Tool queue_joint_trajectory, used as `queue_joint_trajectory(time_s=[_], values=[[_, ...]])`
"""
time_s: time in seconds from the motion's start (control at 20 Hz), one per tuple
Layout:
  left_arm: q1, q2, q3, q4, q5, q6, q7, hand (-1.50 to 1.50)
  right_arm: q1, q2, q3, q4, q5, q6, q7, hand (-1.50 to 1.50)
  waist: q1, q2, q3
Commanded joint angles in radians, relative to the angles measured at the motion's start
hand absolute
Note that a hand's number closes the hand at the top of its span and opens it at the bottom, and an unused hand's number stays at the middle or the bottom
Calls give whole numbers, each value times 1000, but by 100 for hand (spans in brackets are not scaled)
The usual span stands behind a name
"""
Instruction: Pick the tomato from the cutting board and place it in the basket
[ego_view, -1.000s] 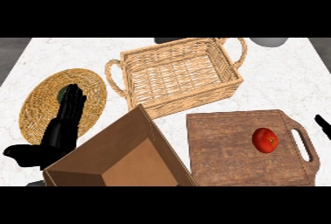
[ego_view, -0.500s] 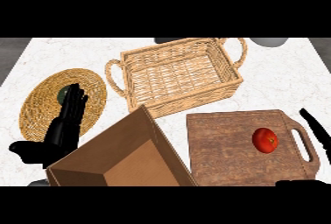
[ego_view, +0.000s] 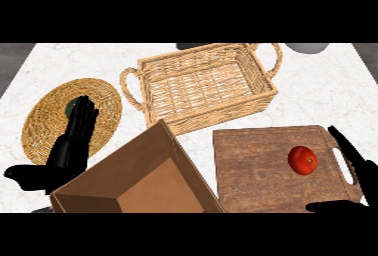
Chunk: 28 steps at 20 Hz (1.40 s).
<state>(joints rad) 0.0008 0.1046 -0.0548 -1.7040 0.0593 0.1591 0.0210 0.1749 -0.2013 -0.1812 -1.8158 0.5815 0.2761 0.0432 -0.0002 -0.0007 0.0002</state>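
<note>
while the small round red tomato sits untouched on the dark brown wooden cutting board, toward the board's right side and just beside its handle slot, i record the state of my hands. my right hand stands at the board's right edge, fingers straight and held together, thumb spread apart below near the board's lower right corner; it holds nothing and is near the tomato without touching it. my left hand rests at the left, fingers straight and up, over the round woven straw mat.

assessment of the tomato: i judge it light, smooth-skinned and somewhat slippery, and soft enough to bruise if squeezed. being round, it may roll on the flat board if nudged from one side. i would take it across its widest part, fingers on the far side and thumb on the near side, cupping rather than pinching.

destination: the rectangular light wicker basket with two loop handles lies beyond the board, up and to the left, open side up. an open brown cardboard box lies tilted just left of the board, between my hands, and should be avoided in transit.
</note>
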Motion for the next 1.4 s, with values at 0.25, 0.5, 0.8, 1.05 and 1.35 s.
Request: queue_joint_trajectory(time_s=[0.25,0.5,0.8,1.05,1.35], values=[[8,-6,36,-33,9,-36,40,0,-122,-19,-32,140,-1,14,-21,-150,2,0,0],[-21,-59,-11,-24,-51,11,49,0,-37,55,51,166,96,-94,-102,-150,0,0,0],[-17,-36,52,52,-15,-53,-34,0,-149,38,24,274,81,-84,-76,-150,2,1,0],[-37,-21,89,90,7,-85,-37,0,-152,38,37,300,79,-87,-99,150,1,1,0],[-25,-39,58,30,-35,-50,10,0,-182,-38,51,380,142,-107,-232,150,2,1,0]])
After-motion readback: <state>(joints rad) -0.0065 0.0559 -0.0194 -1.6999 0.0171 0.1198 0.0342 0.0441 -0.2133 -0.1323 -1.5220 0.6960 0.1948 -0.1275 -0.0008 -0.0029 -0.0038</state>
